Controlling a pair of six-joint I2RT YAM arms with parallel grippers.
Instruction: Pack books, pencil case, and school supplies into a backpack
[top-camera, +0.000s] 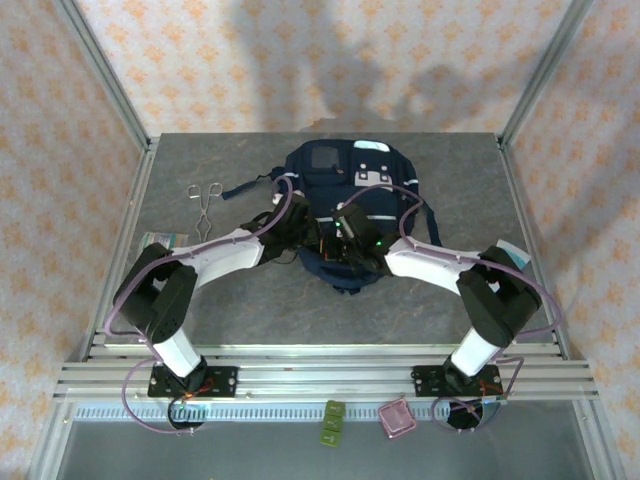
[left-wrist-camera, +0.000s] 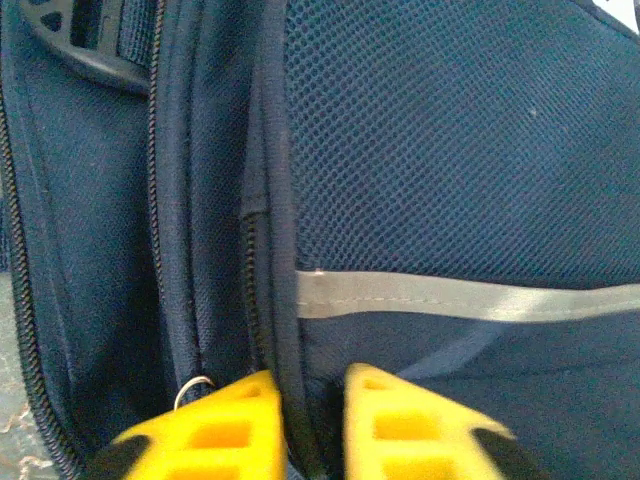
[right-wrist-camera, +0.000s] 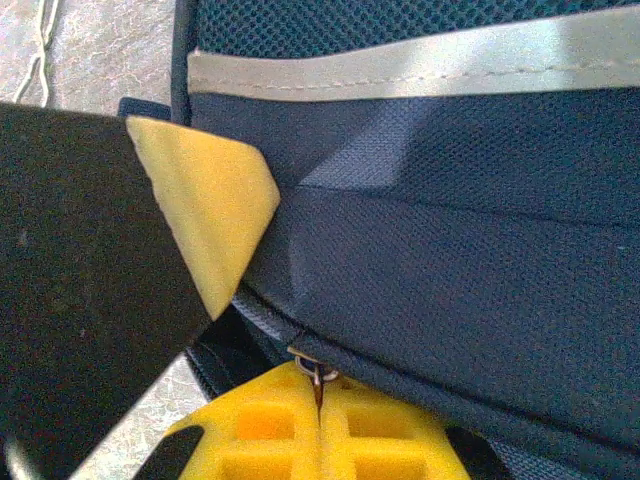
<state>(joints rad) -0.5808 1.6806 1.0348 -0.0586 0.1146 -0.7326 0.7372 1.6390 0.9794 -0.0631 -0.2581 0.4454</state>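
Backpack (top-camera: 345, 175) lies flat mid-surface (top-camera: 250, 300), a bit toward the far side, w/ both arms reaching in over its near end. Forceps (top-camera: 205, 200) sit apart on the left, not involved.

Right jaws: clenched tight on the small metal zip pull (right-wrist-camera: 318, 375), pads meeting w/ the pull pinched btwn them, right under the bag's lower edge. Left jaws: clenched too, nipping a ridge of navy fabric along the zip track. In the left wrist view the seam runs up btwn the two yellow pads, w/ a little metal ring (left-wrist-camera: 195, 388) just beside the left pad and the grey reflective stripe (left-wrist-camera: 450, 297) crossing above. In the right wrist view one yellow fingertip (right-wrist-camera: 210, 215) of the left jaws sits close by, touching the fabric just left of the pull, so the two grips are near each other.

Step in hand, my read: zip work. One side anchors the cloth, the other holds the slider. Whether the zip is meant to go open or shut I can't tell from here; teeth near the pull are hidden.

Next move calls for: right arm drawing the pull steadily along the track's curve, left keeping the fabric taut and opposed so the bag doesn't slide or bunch. The pull is tiny, so there's a slip risk. Keep the draw in line w/ the teeth, no twisting.
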